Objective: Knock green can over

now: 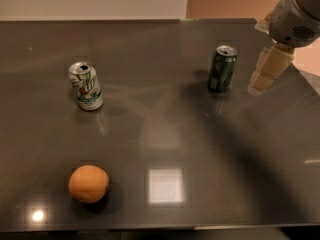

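Note:
The green can (222,68) is dark green with a silver top and stands upright on the dark table, right of centre toward the back. My gripper (266,73) hangs from the grey arm at the upper right, just to the right of the can with a small gap between them. Its pale finger (270,66) points down toward the table.
A white can with a green logo (86,85) stands upright at the left. An orange (88,183) lies at the front left. The table's right edge (305,79) runs close behind the gripper. A bright light reflection (165,185) shows on the table front.

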